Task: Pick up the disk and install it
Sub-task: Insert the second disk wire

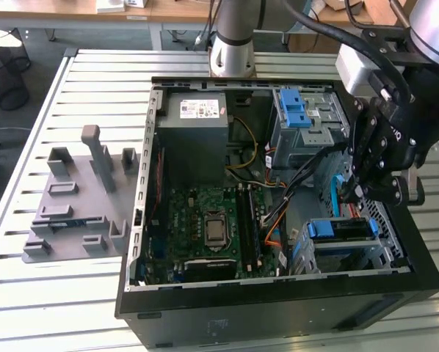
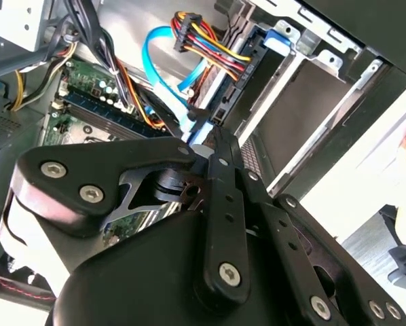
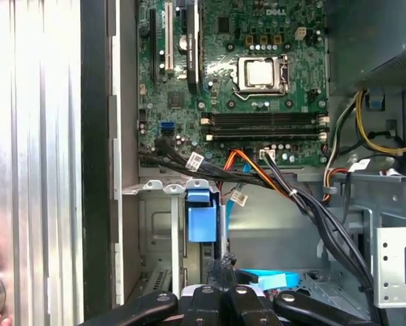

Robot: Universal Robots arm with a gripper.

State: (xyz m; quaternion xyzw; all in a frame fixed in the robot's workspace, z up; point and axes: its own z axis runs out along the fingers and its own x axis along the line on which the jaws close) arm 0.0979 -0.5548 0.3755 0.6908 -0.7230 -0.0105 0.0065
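On the slatted metal counter [image 1: 95, 73] an open computer case [image 1: 227, 304] is laid; the disk [image 1: 352, 231] is judged seated in its near-right cage, the claw [image 1: 353, 193] poised just above, tips pressed together, care being needed beside the cables [image 1: 307, 172].

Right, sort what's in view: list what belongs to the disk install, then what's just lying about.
For the job:
- gripper, by the drive cage
- drive cage with its blue latch
- open computer case

Lying about:
- grey fixture plate on the table, beside the case
- power-supply box
- motherboard
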